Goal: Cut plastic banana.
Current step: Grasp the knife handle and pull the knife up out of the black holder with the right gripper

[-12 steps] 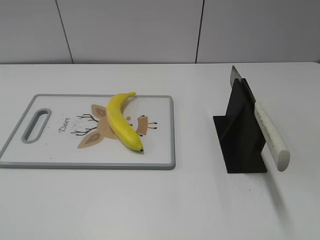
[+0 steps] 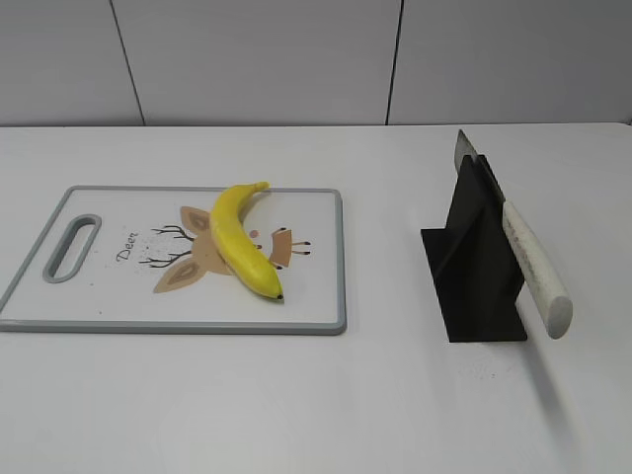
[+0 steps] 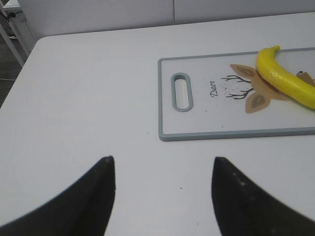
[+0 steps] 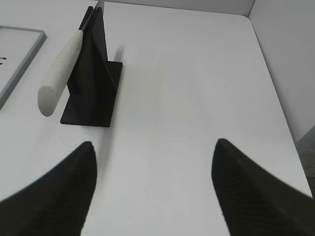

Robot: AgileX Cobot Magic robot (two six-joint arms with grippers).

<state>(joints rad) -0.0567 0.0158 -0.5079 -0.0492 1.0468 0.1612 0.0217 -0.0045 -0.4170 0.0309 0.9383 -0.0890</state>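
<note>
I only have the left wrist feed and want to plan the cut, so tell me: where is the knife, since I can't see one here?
Observer: A white-handled knife sits in a black slotted stand, right of the grey-rimmed cutting board in the exterior view.
Operator: Is the right gripper holding anything?
Observer: No. The right gripper is open and empty above bare table, with the handle ahead to its left.
Operator: My view cuts off the banana's far end. Is it all on the board?
Observer: Yes. The glossy yellow plastic banana lies wholly on the board, dark tip toward the near edge.
</note>
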